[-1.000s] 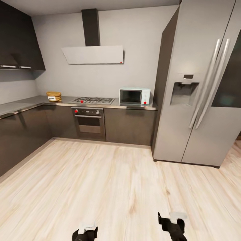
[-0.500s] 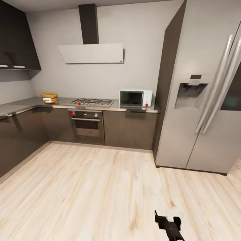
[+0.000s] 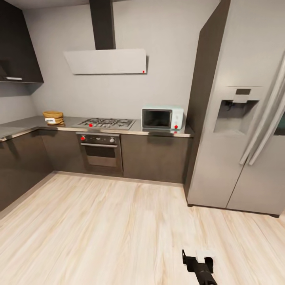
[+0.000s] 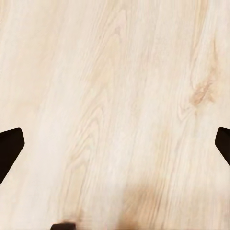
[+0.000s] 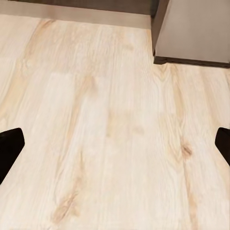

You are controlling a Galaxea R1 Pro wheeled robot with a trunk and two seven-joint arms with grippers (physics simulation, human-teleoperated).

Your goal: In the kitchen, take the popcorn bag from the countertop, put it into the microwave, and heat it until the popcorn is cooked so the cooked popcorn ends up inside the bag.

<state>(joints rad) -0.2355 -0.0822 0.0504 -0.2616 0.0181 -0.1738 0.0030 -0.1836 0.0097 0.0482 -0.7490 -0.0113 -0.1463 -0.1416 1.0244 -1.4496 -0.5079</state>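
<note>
The popcorn bag [image 3: 53,117] sits at ten o'clock on the desk [image 3: 23,126], left of the hob [image 3: 105,123]; one microwave [image 3: 162,118] stands at one o'clock, door closed. The approach is the step in hand; next the base must close on the bag. Right end effector [image 3: 196,262] hangs at five o'clock.

Left end effector [image 4: 115,143]: two fingertips spread wide, empty, over floor [image 4: 115,96].

Right wrist: likewise wide, empty.

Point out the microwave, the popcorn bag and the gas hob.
microwave [image 3: 157,118], head view, on its dark glass door.
popcorn bag [image 3: 53,117], head view, on its golden-tan body at the counter's far left.
gas hob [image 3: 106,123], head view, on its burner grates.
</note>
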